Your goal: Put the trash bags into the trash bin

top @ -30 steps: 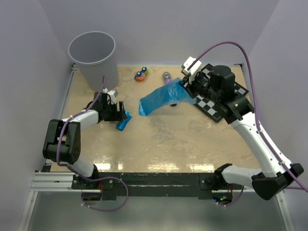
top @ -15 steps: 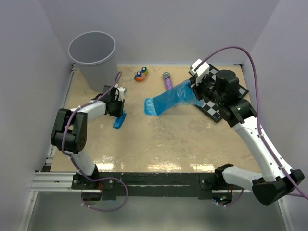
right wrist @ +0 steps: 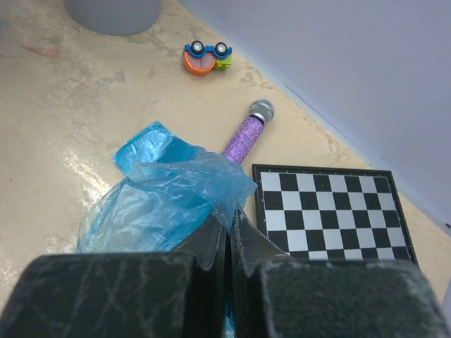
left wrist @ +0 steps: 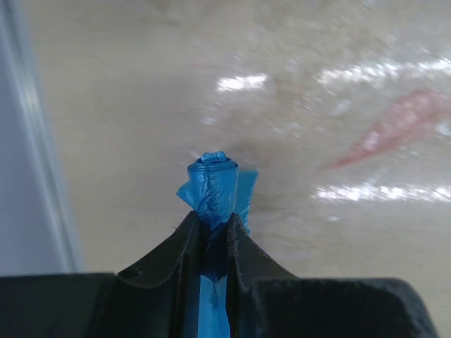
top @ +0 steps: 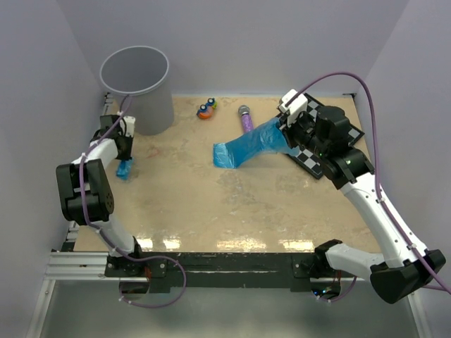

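Observation:
One of the trash bags, a short bright-blue roll (left wrist: 212,184), is pinched between the jaws of my left gripper (left wrist: 211,224). From above, that left gripper (top: 124,156) and its roll (top: 125,170) are by the table's left edge, just in front of the grey trash bin (top: 152,105). Another of the trash bags, a wide floppy blue sheet (top: 243,148), trails left from my right gripper (top: 285,135), which is shut on its corner. The right wrist view shows this sheet (right wrist: 158,204) bunched at the right gripper (right wrist: 229,224).
A purple glittery microphone (top: 246,118) lies beside the sheet. Near the back wall sits a small orange-and-blue toy (top: 206,109). A checkerboard (top: 317,158) lies under the right wrist. The enclosure walls stand close behind the bin and along the left edge.
My left gripper shut on the small roll and swung left with it, from mid-left of the table to the left edge by the bin. The right arm shifted slightly right.

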You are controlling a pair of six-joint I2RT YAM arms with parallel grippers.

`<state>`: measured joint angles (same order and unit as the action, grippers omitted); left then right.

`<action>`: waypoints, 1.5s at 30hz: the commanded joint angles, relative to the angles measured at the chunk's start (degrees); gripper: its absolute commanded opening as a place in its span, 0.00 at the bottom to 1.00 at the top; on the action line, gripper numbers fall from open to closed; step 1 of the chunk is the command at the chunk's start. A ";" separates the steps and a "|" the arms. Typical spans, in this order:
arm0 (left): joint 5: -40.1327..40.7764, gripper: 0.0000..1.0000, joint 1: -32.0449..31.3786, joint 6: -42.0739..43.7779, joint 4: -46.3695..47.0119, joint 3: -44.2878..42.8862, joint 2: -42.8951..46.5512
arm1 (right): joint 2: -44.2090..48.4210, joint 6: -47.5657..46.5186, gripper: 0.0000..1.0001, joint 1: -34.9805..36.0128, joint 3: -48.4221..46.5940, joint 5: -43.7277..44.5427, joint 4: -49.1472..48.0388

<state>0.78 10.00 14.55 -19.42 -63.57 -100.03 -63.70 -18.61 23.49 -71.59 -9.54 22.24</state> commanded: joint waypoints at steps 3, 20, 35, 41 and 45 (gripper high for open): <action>5.02 0.00 1.51 7.34 5.88 -6.30 -3.76 | 0.33 1.30 0.00 -0.37 0.40 -0.65 -3.87; -0.49 0.63 2.48 1.98 11.78 1.08 14.91 | 0.25 -4.15 0.00 -0.37 -1.97 -6.62 1.05; -33.90 0.71 -31.09 -3.17 10.80 -4.00 29.56 | -9.60 4.46 0.00 0.86 -10.06 -19.82 1.50; -40.05 0.69 -34.34 -17.70 17.13 -7.09 25.24 | -10.39 5.08 0.00 2.35 -10.06 -18.93 0.00; -42.08 0.66 -35.92 -19.81 18.10 -8.14 23.31 | -10.56 5.51 0.00 3.76 -10.15 -18.85 -0.79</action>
<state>-35.94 -24.60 1.45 -6.55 -67.70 -75.94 -74.63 -14.55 26.00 -79.02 -27.07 24.53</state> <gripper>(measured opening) 0.678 0.007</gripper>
